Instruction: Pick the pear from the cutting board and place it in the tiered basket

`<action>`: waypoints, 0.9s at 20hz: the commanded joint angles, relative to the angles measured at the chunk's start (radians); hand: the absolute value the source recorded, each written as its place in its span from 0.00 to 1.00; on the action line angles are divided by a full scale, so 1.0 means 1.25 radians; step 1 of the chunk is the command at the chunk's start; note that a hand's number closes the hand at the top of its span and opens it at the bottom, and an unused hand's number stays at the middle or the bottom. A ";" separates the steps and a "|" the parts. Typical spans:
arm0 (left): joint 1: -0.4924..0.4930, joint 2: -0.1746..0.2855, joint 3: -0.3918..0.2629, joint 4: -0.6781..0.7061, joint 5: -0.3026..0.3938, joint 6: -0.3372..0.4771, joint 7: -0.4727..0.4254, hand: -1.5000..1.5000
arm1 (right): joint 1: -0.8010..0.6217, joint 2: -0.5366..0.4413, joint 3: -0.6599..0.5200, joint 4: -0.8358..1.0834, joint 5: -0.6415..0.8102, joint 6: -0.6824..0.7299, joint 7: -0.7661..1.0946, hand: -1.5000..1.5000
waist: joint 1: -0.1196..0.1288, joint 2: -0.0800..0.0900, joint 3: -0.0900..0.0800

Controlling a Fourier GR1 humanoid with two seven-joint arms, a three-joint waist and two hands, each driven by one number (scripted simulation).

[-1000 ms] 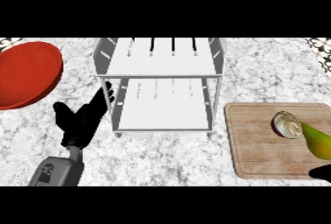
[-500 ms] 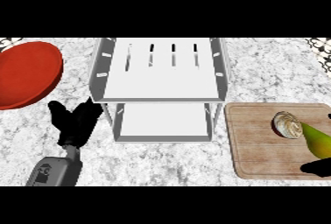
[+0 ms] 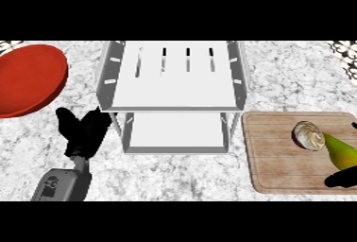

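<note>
The green-yellow pear [image 3: 339,151] lies on the wooden cutting board [image 3: 275,158] at the right, its tip pointing up-left. Only a small black part of my right hand [image 3: 342,178] shows at the view's right edge, touching the pear's lower end. The rest of that hand is out of view. The white tiered basket [image 3: 237,90] stands in the middle, its upper tier hiding most of the lower one. My left hand [image 3: 83,134] is open, fingers up, just left of the basket's lower tier and holding nothing.
A round brownish shell-like thing [image 3: 309,135] lies on the board, touching the pear's tip. A red plate [image 3: 24,78] sits at the far left. The counter is speckled marble.
The basket now looks larger and nearer as it has moved. My left hand has barely moved, its fingertips now partly hidden by the basket. The pear and right hand have barely moved.
</note>
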 commanded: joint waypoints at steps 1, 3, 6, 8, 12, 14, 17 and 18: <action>0.055 0.021 0.015 -0.012 0.009 -0.039 -0.027 0.50 | -0.040 0.038 0.025 0.087 0.041 -0.055 -0.033 0.00 | 0.005 0.003 0.006; -0.012 0.004 0.020 0.022 0.002 -0.023 -0.017 0.50 | -0.078 0.035 0.015 0.179 0.046 -0.080 -0.080 0.00 | 0.005 0.004 0.006; 0.035 -0.002 -0.006 -0.059 -0.019 -0.001 0.007 0.50 | -0.040 0.010 0.011 0.148 0.005 -0.017 -0.159 1.00 | 0.008 0.003 0.007; -0.026 -0.006 0.028 0.067 -0.006 -0.014 -0.029 0.50 | -0.018 0.024 0.012 0.080 -0.008 -0.012 -0.157 1.00 | -0.004 0.004 0.006; 0.002 -0.004 0.004 -0.010 -0.015 -0.010 0.026 0.50 | -0.060 0.029 0.035 0.136 0.043 -0.044 -0.158 1.00 | 0.006 0.003 0.006; 0.009 -0.043 -0.011 0.019 -0.041 0.020 -0.027 0.50 | -0.054 0.050 0.042 0.120 0.056 -0.076 -0.170 1.00 | 0.004 0.004 0.006; 0.013 -0.040 -0.022 -0.033 -0.034 0.017 0.026 0.50 | -0.005 0.078 0.036 0.039 0.043 -0.092 -0.171 1.00 | 0.000 0.001 0.006; 0.000 -0.028 0.000 0.032 -0.028 -0.004 -0.021 0.50 | -0.040 0.099 0.041 0.052 0.049 -0.099 -0.138 1.00 | 0.000 0.003 0.006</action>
